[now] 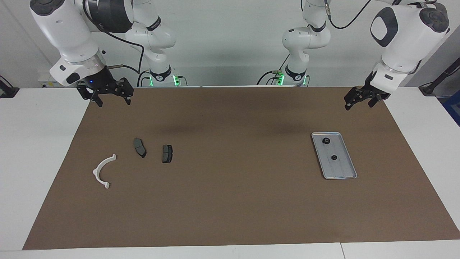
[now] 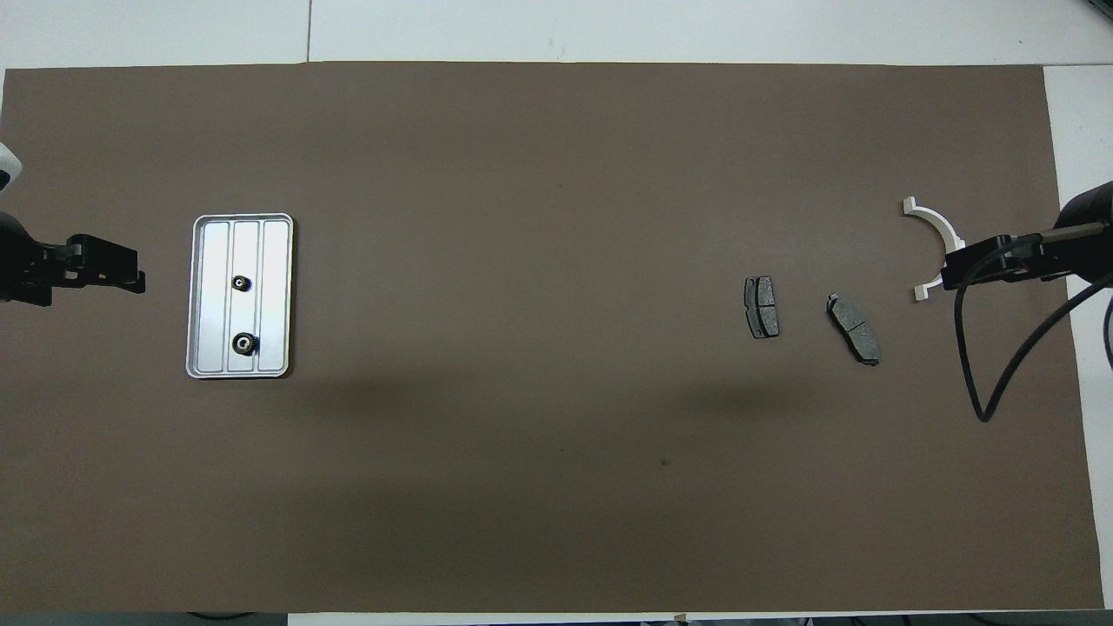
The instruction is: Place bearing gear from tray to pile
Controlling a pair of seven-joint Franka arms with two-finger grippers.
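Observation:
The silver ribbed tray [image 1: 341,171] [image 2: 276,296] lies on the brown mat toward the left arm's end. Two small black bearing gears lie in it, one [image 1: 326,141] [image 2: 244,344] nearer to the robots and one [image 1: 334,157] [image 2: 241,283] farther. The pile lies toward the right arm's end: two dark brake pads [image 1: 139,147] [image 1: 167,153] [image 2: 854,329] [image 2: 762,307] and a white semicircular bracket [image 1: 104,171] [image 2: 930,235]. My left gripper [image 1: 358,105] [image 2: 130,280] is open and empty, raised over the mat beside the tray. My right gripper [image 1: 113,101] [image 2: 955,269] is open and empty, raised over the mat's edge by the pile.
The brown mat [image 1: 230,201] [image 2: 539,487] covers most of the white table [image 1: 39,151]. A black cable [image 2: 1000,365] hangs from the right arm over the mat's edge. Nothing else lies on the mat.

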